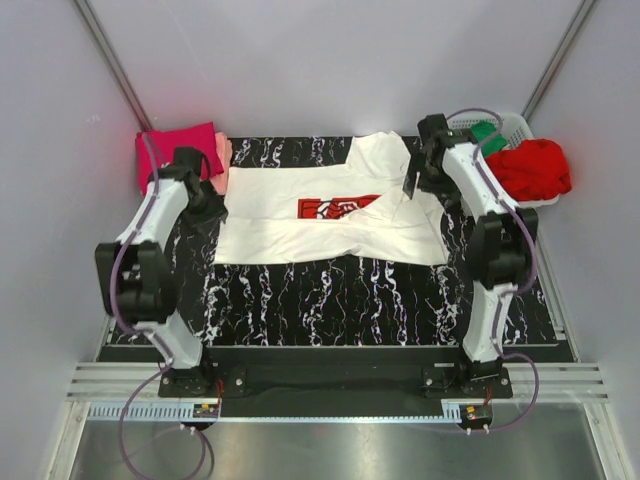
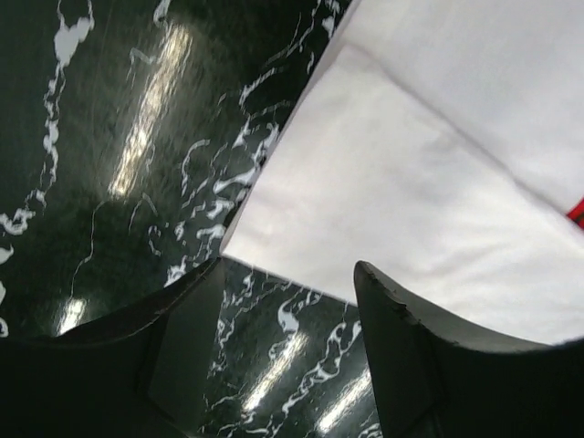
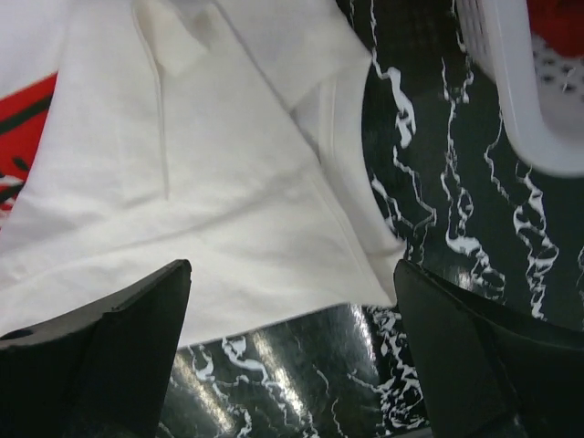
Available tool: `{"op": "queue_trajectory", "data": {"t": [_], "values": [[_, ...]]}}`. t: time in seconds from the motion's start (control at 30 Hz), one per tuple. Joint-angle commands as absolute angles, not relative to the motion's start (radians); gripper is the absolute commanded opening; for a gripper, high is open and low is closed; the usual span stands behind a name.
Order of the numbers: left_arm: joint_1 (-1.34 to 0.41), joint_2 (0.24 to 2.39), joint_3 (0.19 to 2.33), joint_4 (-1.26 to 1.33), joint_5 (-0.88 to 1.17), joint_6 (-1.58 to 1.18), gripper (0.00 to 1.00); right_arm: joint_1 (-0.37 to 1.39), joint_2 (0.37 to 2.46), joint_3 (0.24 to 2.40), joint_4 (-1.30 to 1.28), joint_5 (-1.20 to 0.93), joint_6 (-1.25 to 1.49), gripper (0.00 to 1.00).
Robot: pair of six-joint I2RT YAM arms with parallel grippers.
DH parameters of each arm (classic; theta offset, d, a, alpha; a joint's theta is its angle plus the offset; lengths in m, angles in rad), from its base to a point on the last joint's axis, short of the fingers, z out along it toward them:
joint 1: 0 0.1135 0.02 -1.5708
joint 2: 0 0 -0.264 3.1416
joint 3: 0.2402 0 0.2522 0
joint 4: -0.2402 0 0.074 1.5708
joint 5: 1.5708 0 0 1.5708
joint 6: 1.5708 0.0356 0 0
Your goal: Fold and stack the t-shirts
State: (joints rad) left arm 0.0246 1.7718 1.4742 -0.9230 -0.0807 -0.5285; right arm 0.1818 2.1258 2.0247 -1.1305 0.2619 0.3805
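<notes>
The white t-shirt (image 1: 330, 205) with a red chest print lies partly folded on the black marbled mat, its near long side folded over. My left gripper (image 1: 214, 208) is open and empty at the shirt's left edge; the left wrist view shows the white cloth's corner (image 2: 411, 192) just beyond my fingers. My right gripper (image 1: 412, 183) is open and empty above the shirt's right end; the right wrist view shows the folded white cloth (image 3: 210, 182) and its sleeve between the jaws. Magenta and salmon-pink shirts (image 1: 180, 152) lie stacked at the back left. Red (image 1: 535, 168) and green (image 1: 486, 131) shirts are at the basket.
A white slatted basket (image 1: 515, 128) stands at the back right, its wall showing in the right wrist view (image 3: 520, 100). The black marbled mat (image 1: 340, 300) covers the table. Grey walls close in the sides and back.
</notes>
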Motion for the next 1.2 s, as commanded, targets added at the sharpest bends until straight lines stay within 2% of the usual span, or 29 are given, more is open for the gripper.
{"op": "queue_trajectory", "data": {"t": [0.0,0.07,0.1,0.13,0.2,0.3,0.5,0.93,1.07,1.17], "values": [[0.026,1.599,1.321,-0.852,-0.040,-0.535,0.64,0.169,1.808,1.720,-0.974,0.171,0.498,1.00],[0.026,1.551,1.208,-0.812,-0.028,-0.549,0.64,0.124,1.708,1.546,-0.853,0.083,0.577,1.00],[0.028,1.530,1.174,-0.798,-0.012,-0.554,0.64,0.105,1.628,1.387,-0.809,0.031,0.598,0.99],[0.028,1.491,1.142,-0.769,-0.006,-0.560,0.64,0.056,1.599,1.320,-0.769,-0.056,0.633,0.98],[0.029,1.450,1.056,-0.740,-0.006,-0.568,0.64,0.019,1.556,1.185,-0.707,-0.119,0.646,0.94],[0.038,1.418,0.968,-0.686,0.038,-0.578,0.64,-0.024,1.545,1.093,-0.686,-0.165,0.634,0.90],[0.074,1.387,0.874,-0.583,0.071,-0.604,0.64,-0.054,1.574,1.012,-0.612,-0.175,0.640,0.80],[0.118,1.396,0.830,-0.523,0.043,-0.597,0.64,-0.101,1.686,1.002,-0.543,-0.123,0.615,0.73],[0.123,1.379,0.796,-0.474,0.058,-0.618,0.64,-0.103,1.700,0.986,-0.529,-0.118,0.611,0.66],[0.123,1.373,0.782,-0.443,0.066,-0.634,0.64,-0.103,1.710,0.986,-0.523,-0.120,0.598,0.54]]}}
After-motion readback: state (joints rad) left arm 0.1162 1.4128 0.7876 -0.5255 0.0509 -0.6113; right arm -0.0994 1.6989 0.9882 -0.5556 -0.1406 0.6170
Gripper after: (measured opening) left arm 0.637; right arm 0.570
